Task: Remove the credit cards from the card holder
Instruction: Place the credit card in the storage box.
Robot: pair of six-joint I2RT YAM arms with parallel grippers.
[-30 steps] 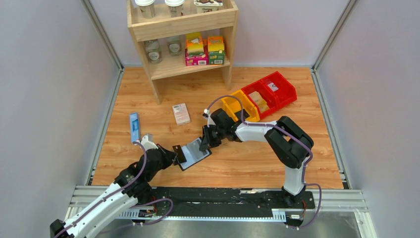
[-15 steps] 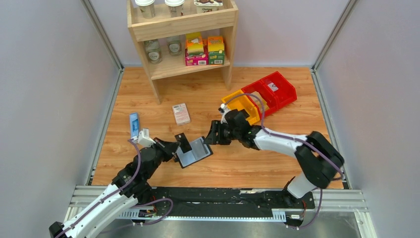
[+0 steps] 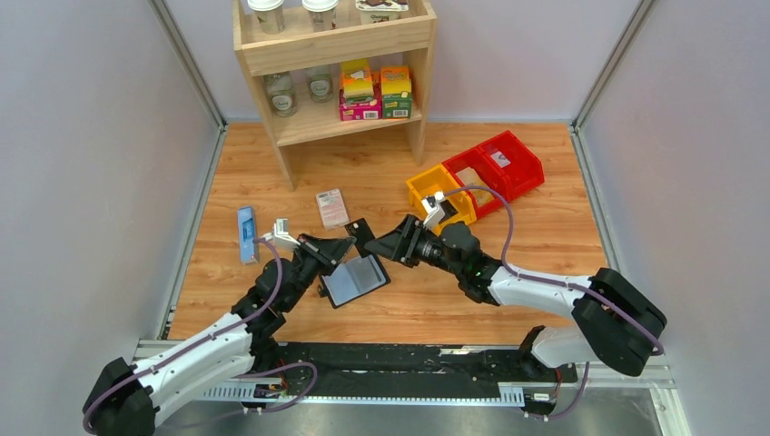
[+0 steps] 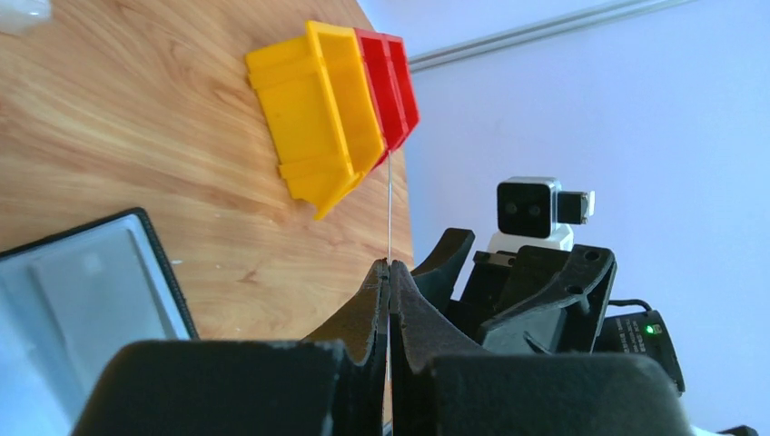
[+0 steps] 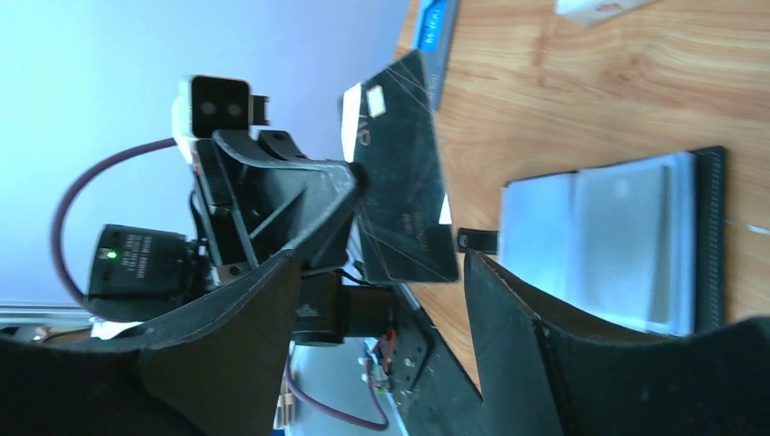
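The black card holder lies open on the wooden table, its grey-blue pockets facing up; it also shows in the left wrist view and the right wrist view. My left gripper is shut on one dark credit card, held on edge above the holder's far side. That card appears edge-on as a thin line above the left gripper. My right gripper stands open just right of the card, facing it. The card's face hangs just in front of my right gripper, untouched by its fingers.
A narrow blue box and a pink-and-white box lie left and behind. A yellow bin and red bins sit behind the right arm. A wooden shelf with jars and cartons stands at the back.
My left gripper has lifted the card up and away from the holder. My right gripper has let go at the holder's edge, opened wide and risen well above the table.
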